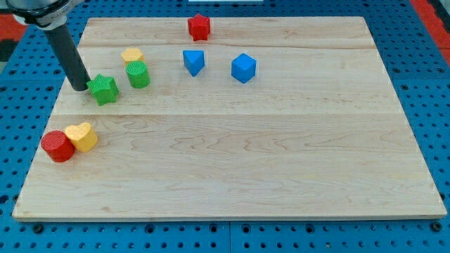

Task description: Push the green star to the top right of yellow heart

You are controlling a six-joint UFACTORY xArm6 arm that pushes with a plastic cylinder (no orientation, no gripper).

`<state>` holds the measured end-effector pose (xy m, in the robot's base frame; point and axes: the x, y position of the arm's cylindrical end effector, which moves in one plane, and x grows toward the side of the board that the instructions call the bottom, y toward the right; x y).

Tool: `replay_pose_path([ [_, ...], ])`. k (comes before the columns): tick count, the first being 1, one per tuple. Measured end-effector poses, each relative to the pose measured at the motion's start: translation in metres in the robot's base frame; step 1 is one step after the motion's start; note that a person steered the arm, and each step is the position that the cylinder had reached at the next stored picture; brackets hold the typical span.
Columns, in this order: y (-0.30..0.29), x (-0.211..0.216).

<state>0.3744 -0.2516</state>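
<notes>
The green star (104, 89) lies at the view's upper left of the wooden board (232, 161). My tip (80, 88) stands just to the view's left of the star, touching or nearly touching its left edge. The yellow heart (83, 136) lies below the star, near the board's left edge, with a red cylinder (57, 146) against its left side. The star is above and slightly right of the heart, about a block's width apart.
A green cylinder (138, 74) stands just right of the star, with a yellow block (131, 55) behind it. A blue triangular block (193, 62), a blue cube (243, 67) and a red star-like block (199, 27) lie toward the view's top middle.
</notes>
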Motion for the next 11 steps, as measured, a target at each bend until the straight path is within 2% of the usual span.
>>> replay_pose_path([
  [2, -0.02, -0.028],
  [4, 0.02, -0.032],
  [6, 0.04, 0.022],
  [7, 0.04, 0.035],
  [9, 0.045, 0.01],
  [11, 0.062, 0.054],
])
